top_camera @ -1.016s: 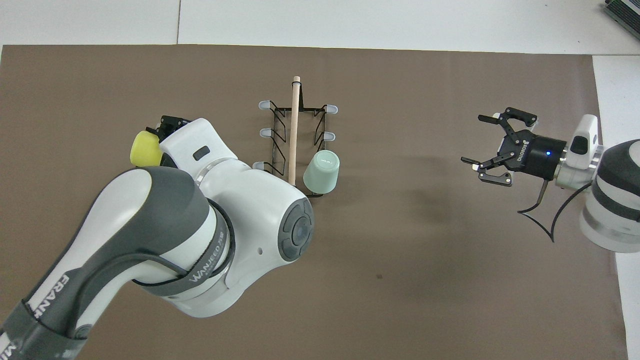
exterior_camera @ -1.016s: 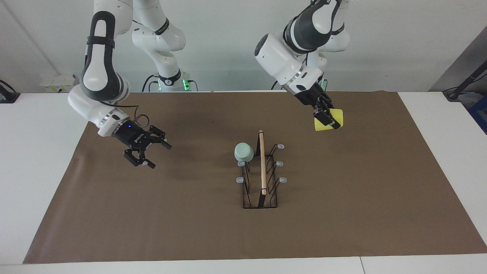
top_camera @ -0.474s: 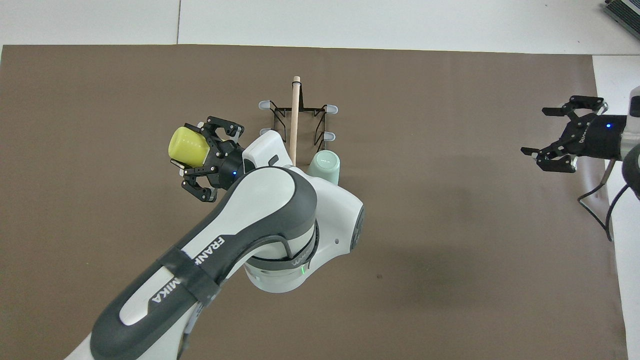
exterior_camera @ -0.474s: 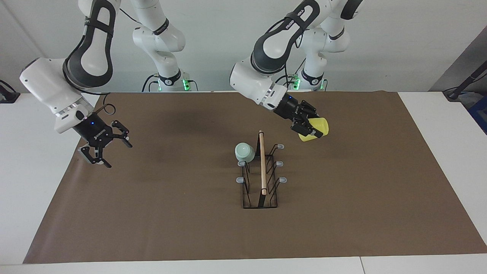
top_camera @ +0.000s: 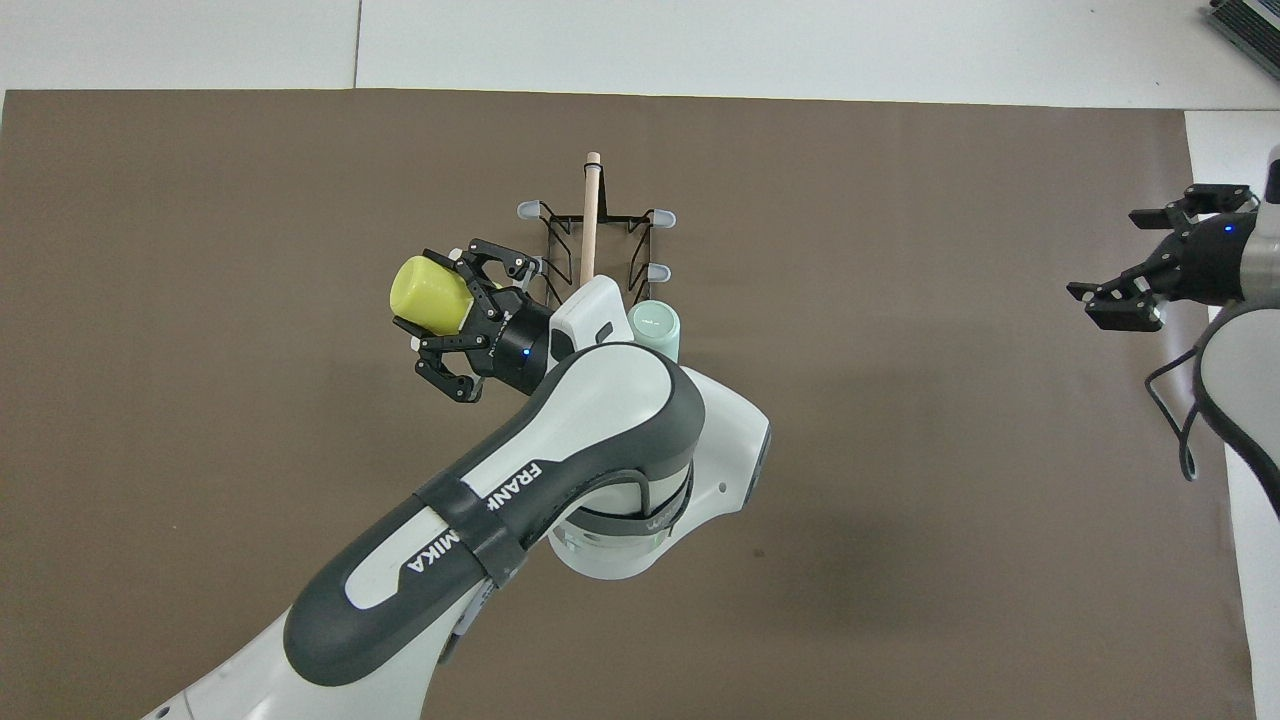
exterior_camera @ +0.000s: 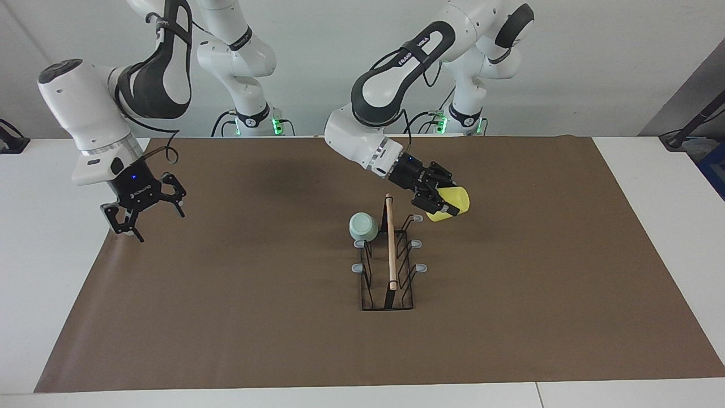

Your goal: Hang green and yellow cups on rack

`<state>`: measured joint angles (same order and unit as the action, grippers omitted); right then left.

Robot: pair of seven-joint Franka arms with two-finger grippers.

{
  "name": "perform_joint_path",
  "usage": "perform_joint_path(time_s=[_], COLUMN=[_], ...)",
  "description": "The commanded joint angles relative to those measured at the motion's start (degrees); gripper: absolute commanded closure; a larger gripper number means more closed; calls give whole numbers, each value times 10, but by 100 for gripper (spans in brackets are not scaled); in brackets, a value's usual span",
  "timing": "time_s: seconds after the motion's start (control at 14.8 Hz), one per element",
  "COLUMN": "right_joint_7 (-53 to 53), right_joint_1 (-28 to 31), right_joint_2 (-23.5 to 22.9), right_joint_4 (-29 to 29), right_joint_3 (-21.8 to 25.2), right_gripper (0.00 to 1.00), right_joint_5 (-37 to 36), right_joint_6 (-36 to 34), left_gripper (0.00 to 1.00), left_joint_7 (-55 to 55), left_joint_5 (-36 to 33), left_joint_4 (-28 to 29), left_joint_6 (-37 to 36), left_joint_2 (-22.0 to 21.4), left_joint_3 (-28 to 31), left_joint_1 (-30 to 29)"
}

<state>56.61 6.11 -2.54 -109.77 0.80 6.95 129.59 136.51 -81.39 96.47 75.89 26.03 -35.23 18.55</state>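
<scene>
Even, diffuse lighting from above; both views bright, no glare. Brown mat (exterior_camera: pixel 226 317) matte, carrying soft blurred shadows under each arm. Thin faint shadow beside rack (exterior_camera: pixel 388 255). Focus sharp across the table (exterior_camera: pixel 34 272) to its edges. No visible motion blur. Slight cool cast on back wall.

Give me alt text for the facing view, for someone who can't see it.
The left claw holds a yellow cup tilted in the air beside the rack, close to one of its prongs. A green cup already hangs on a prong on the rack's other flank. The right claw waits open above the brown mat's edge.
</scene>
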Motion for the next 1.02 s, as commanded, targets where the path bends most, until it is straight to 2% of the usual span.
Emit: perform_joint_path(time_s=[0.0,0.07,0.2,0.54,0.81,0.95], right_joint_7=[-114,-154,-223,-434,-522,-553], right_joint_1=[-15,-31,-46,-127,-131,-122], right_joint_2=[11,12,20,60,65,64], right_joint_4=[-6,-6,-5,-3,80,118], right_joint_3=[-4,-4,-4,-5,-9,-2], right_gripper=[0,0,0,0,0,0], right_joint_5=[-78,-100,-127,-185,-166,-107], right_joint_6=[-15,-27,-51,-171,-296,-347], left_gripper=[100,100,100,100,100,100], left_joint_7=[23,31,35,57,59,62], left_joint_5=[-45,-63,-63,-48,-40,-39], left_joint_4=[-4,-7,-7,-5,-5,-4], left_joint_6=[-20,-43,-57,-58,-58,-57], left_joint_2=[43,68,71,72,72,72], left_joint_3=[0,-1,-1,-10,-12,-12], left_joint_1=[5,10,11,26,32,32])
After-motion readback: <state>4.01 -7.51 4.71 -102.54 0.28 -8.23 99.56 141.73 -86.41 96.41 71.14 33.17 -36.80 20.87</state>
